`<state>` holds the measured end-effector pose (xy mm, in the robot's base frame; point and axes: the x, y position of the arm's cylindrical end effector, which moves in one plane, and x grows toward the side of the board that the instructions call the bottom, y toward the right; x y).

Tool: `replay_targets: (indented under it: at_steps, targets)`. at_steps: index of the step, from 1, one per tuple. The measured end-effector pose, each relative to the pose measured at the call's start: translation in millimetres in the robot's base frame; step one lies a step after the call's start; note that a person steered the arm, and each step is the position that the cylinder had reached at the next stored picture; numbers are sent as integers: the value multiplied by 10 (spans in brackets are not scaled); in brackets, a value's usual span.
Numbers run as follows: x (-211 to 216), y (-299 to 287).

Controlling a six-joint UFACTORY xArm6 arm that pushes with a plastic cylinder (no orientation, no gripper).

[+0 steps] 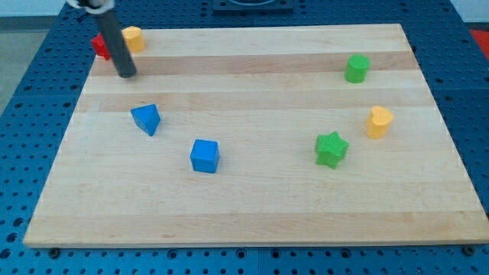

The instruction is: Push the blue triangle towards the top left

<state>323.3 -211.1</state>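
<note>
Here my tip (pixel 127 74), the lower end of the straight dark rod, rests on the pale wooden bench (pixel 252 214) near its top-left corner. There is no claw on this arm, so there is nothing to call spread or pressed together. Just to the view's left of the rod, partly hidden behind it, sits a small red block (pixel 98 46) whose shape I cannot make out. Just to the rod's right is a small yellow block (pixel 133 37).

The blue triangle block (pixel 146 118) lies below my tip and slightly to the view's right, apart from it with bare wood between. A blue cube (pixel 205 156) sits further down and right of the triangle, not touching it.

On the view's right side, a green block (pixel 357 68) stands near the top. A yellow block (pixel 379 121) sits lower, close to the right edge, and a green star-shaped block (pixel 331 148) lies near it, down and left.
</note>
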Motion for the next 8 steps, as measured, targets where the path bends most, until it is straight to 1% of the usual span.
replay_targets:
  at_steps: [1,2,3,4,5,6,7,8]
  targets:
    - [269,538]
    - [566,919]
    - [1001,1078]
    - [1104,1069]
    - [1118,903]
    - [1221,761]
    - [1274,525]
    - [1226,212]
